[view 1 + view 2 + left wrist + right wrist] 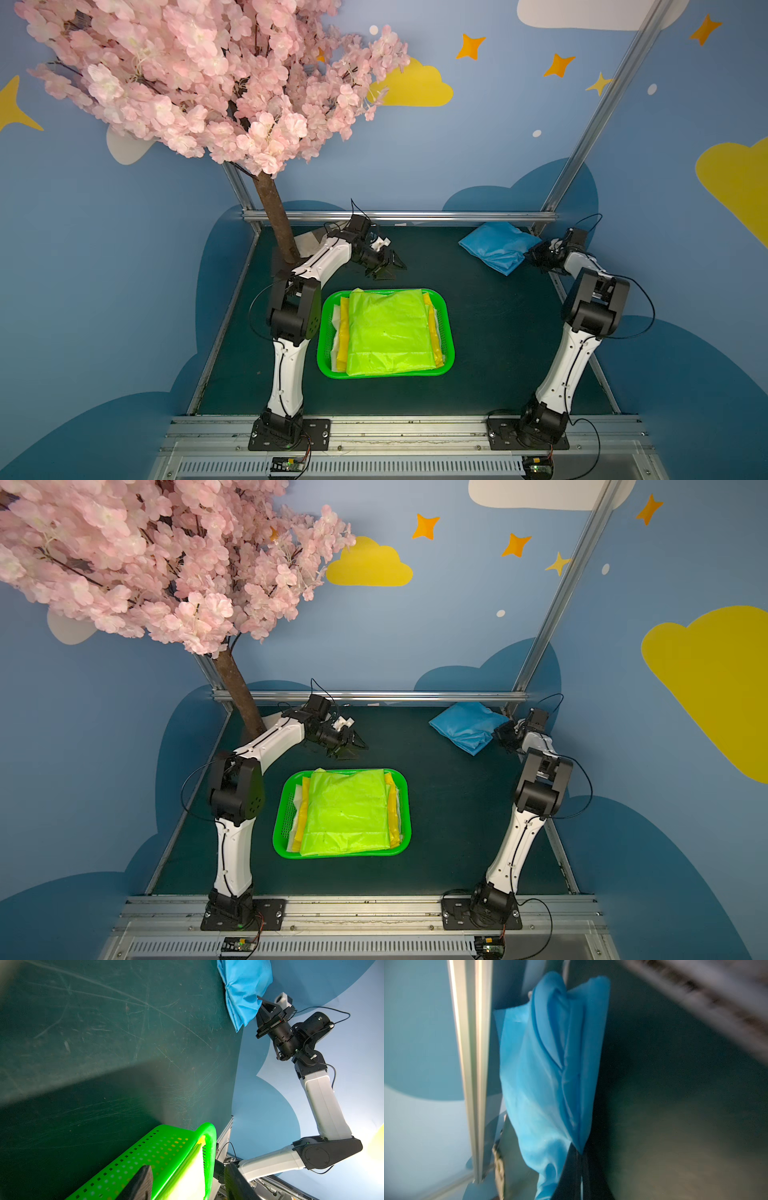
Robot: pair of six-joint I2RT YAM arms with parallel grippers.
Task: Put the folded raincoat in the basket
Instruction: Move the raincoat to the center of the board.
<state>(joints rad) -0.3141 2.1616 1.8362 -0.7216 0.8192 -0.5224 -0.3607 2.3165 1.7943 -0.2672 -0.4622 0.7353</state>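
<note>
Right gripper (531, 254) is pinching the right edge of the blue raincoat (493, 248), jaws clamped tight on the fabric, likely so the folded bundle is coming along in one piece. The raincoat is moving with the right gripper at about 2 o'clock from the basket (382, 375), well apart from it. The basket is already carrying a lime-green raincoat (388, 328) stacked on top, so the blue one is probably going on that. Left gripper (390, 266) is hovering at the basket's 12 o'clock, jaws partly apart and empty, keeping clear.
</note>
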